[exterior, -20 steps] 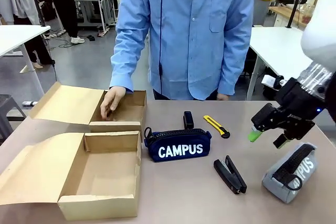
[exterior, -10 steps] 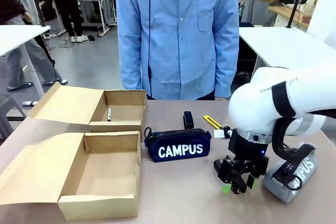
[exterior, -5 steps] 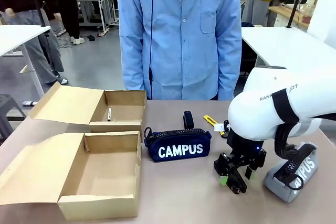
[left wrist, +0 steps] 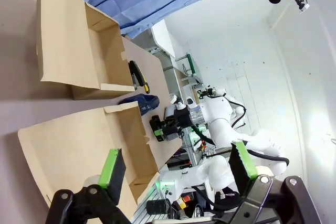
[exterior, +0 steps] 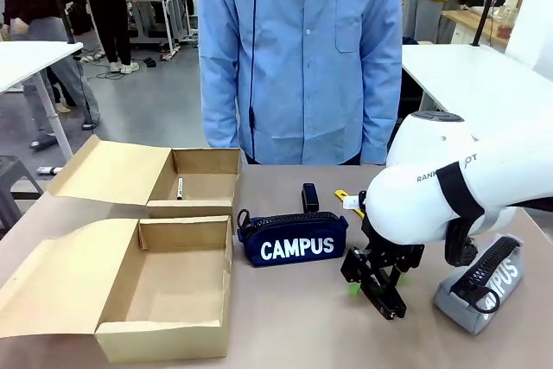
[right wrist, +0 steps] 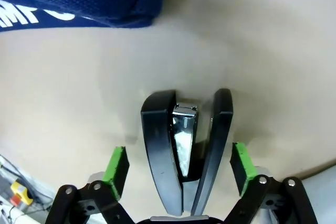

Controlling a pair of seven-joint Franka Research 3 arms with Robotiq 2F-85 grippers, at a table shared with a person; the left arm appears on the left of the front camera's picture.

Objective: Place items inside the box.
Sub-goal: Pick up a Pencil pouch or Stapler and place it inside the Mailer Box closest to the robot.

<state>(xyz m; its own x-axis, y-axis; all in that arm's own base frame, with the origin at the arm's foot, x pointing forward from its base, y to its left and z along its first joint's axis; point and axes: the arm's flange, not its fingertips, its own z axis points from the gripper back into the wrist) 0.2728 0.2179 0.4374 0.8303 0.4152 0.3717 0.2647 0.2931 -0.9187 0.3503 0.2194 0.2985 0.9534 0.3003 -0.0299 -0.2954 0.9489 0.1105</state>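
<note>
At 5 o'clock on the table, black hinged stapler (right wrist: 176, 145) lying flat, now straddled by the right gripper (exterior: 367, 287). Wide a second ago, narrowing since. Green pads (right wrist: 116, 165) on either side, slim gaps left, no clamp yet. Navy fabric zip pouch (exterior: 296, 239) near, toward 10 o'clock. Judged an early pick: no items yet in the near open cardboard box (exterior: 164, 330) at 8 o'clock. White right arm bent low, wrist pointing down. Left gripper (left wrist: 176, 166) spread wide, holding nothing.

Lab, seemingly: white worktables (exterior: 467, 79), robot arm (exterior: 432, 200).
</note>
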